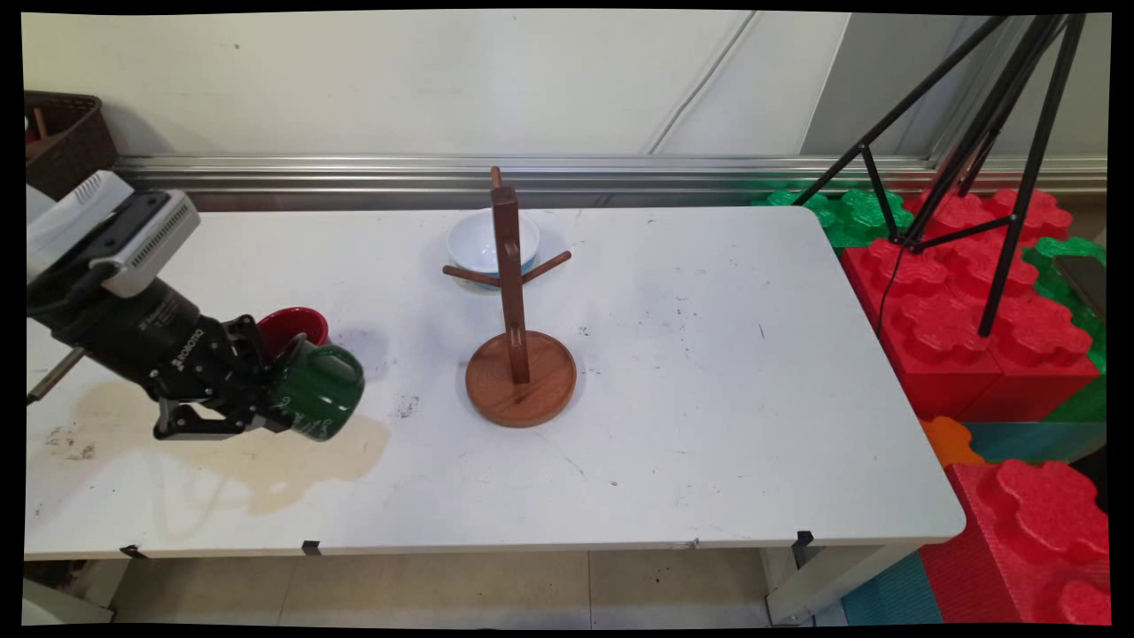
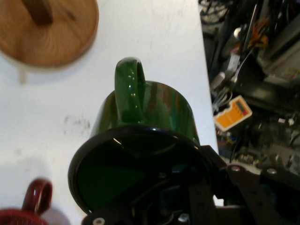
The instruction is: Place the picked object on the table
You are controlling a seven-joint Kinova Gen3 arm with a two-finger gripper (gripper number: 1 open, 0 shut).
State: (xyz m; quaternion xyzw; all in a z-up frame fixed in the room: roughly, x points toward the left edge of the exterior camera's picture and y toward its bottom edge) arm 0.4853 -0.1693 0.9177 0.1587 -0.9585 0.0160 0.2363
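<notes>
1. The pincer (image 1: 266,403) pinches the green mug (image 1: 317,391) by its rim, tipped on its side above the surface (image 1: 709,399), its handle (image 2: 129,89) facing the wooden mug tree (image 1: 516,319).
2. Count: two mugs, the green one and a red mug (image 1: 292,326) just behind it; one mug tree; one white bowl (image 1: 487,241) behind the tree.

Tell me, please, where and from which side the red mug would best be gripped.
Probably by its rim, from above: the red mug stands upright with its mouth open upward. Its handle sticks out sideways and is a narrower target. The gripper holds the green mug right beside it, crowding that side.
</notes>
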